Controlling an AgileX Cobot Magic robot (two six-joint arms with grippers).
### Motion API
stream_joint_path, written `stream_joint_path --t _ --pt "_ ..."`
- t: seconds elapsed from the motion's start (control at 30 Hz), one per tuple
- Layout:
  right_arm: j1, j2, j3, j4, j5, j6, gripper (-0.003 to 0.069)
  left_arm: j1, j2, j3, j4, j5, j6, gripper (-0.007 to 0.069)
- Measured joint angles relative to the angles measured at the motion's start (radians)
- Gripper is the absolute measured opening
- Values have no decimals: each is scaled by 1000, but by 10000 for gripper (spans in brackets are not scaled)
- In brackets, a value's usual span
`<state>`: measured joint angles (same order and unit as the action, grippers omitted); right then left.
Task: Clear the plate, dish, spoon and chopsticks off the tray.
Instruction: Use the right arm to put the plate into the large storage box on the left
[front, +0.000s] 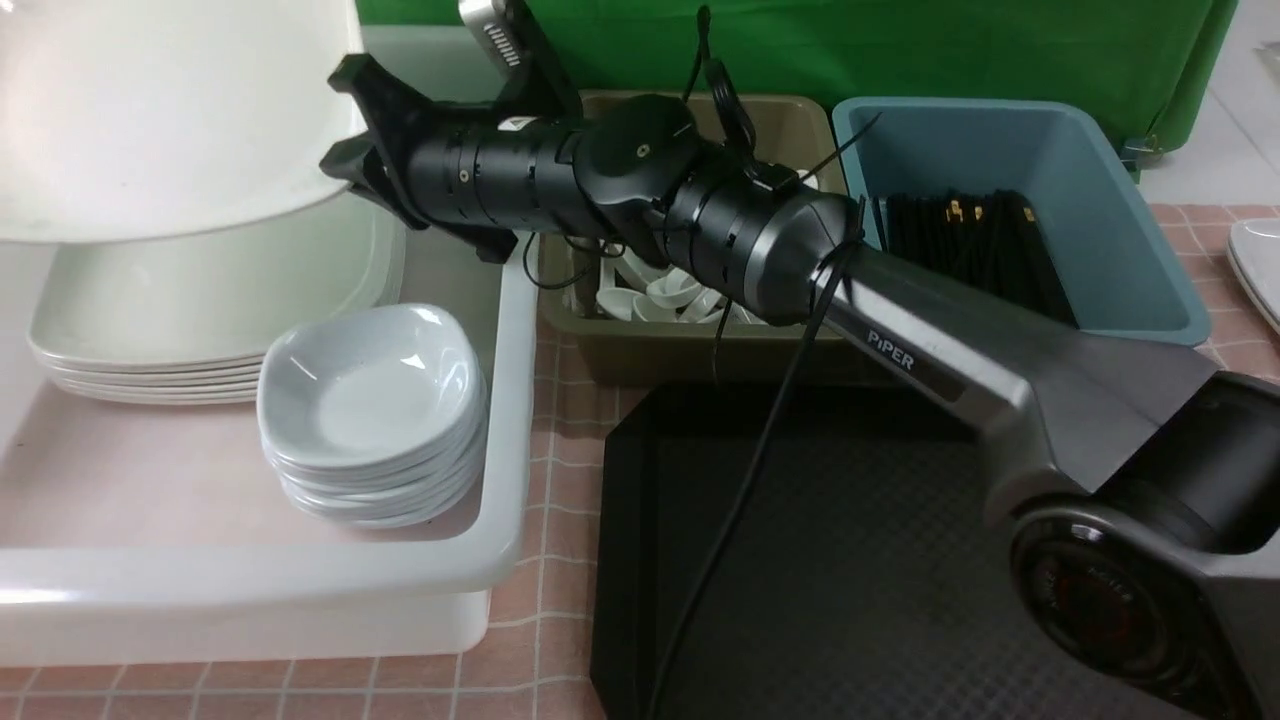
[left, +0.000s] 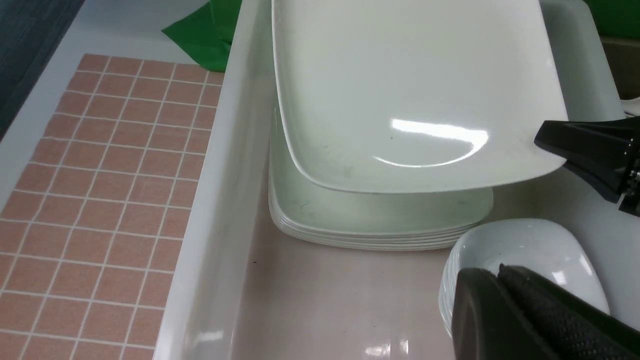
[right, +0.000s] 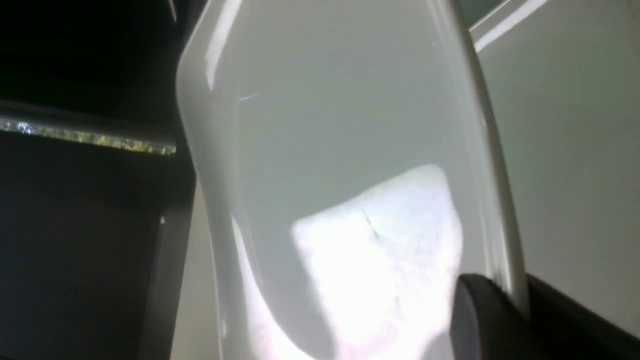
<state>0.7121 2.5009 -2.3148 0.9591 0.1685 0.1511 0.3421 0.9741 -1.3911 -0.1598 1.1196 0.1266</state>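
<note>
My right gripper (front: 346, 120) is shut on the edge of the large white plate (front: 150, 110) and holds it, tilted, above a stack of like plates (front: 150, 350) in the white bin (front: 515, 330). The right wrist view shows the plate's rim (right: 500, 210) pinched between the fingers (right: 475, 320). My left gripper (left: 492, 272) is shut and empty, raised short of the stack of small bluish-white dishes (left: 525, 245), which also shows in the front view (front: 370, 390). The held plate (left: 410, 85) also shows in the left wrist view. The black tray (front: 860, 570) holds nothing. White spoons (front: 670, 295) lie in the olive tub, black chopsticks (front: 970, 240) in the blue tub.
The olive tub (front: 680, 350) and blue tub (front: 1100, 200) stand behind the tray. The right arm (front: 900, 340) stretches across above the tray and the olive tub. Another white plate edge (front: 1258, 260) shows at the far right. The tablecloth (left: 110, 175) is pink-checked.
</note>
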Motion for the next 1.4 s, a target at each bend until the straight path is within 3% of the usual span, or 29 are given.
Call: stream_joint_path --t 0.2,0.43,1.4 --pt "2 3 -2 9 -14 2 91 0 0 0 0 0 0 18" --pt "12 7 -2 -11 -40 -5 173 0 0 0 0 0 0 18" --pt "23 11 -7 -133 -86 13 220 0 0 0 0 29 27 18"
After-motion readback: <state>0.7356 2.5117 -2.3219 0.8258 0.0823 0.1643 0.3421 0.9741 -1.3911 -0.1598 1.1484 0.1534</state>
